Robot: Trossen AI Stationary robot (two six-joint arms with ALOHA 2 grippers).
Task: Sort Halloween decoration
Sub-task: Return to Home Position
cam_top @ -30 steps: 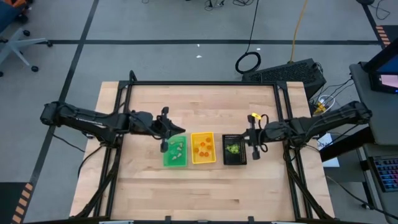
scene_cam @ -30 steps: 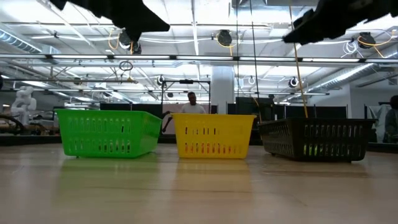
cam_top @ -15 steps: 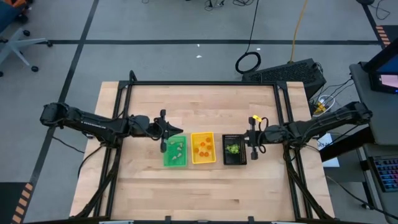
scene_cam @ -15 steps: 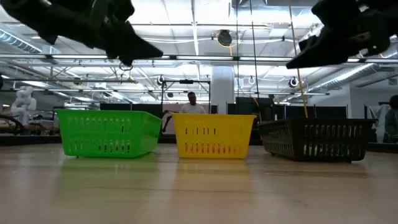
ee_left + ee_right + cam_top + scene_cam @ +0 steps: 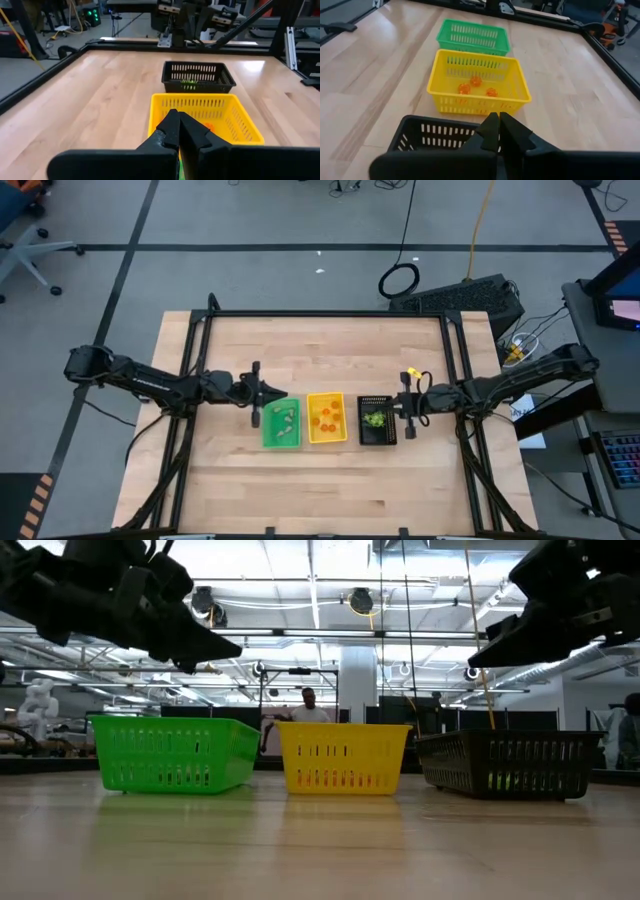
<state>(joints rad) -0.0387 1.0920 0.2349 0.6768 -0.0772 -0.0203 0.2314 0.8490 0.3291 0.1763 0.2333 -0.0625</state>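
Three small trays stand in a row mid-table: green (image 5: 281, 425), yellow (image 5: 327, 418) and black (image 5: 377, 420). Pale trinkets (image 5: 286, 417) lie in the green one, orange ones (image 5: 475, 81) in the yellow, yellow-green ones (image 5: 375, 419) in the black. My left gripper (image 5: 284, 399) hovers shut at the green tray's left far corner, above its rim (image 5: 235, 643), pointing right. My right gripper (image 5: 393, 407) hovers shut over the black tray's right edge (image 5: 472, 662), pointing left. Neither has anything between its fingers (image 5: 178, 120) (image 5: 498, 120).
A black metal frame (image 5: 325, 314) runs along the table's far, left and right sides. Bare wood lies before and behind the trays. In the low view a person (image 5: 308, 705) stands far off in the room behind the yellow tray.
Both grippers have sunk toward the trays, staying shut. The left one has dropped further, drawn back a little toward the table's left edge, and tipped its fingers more level. The trays and trinkets have not moved.
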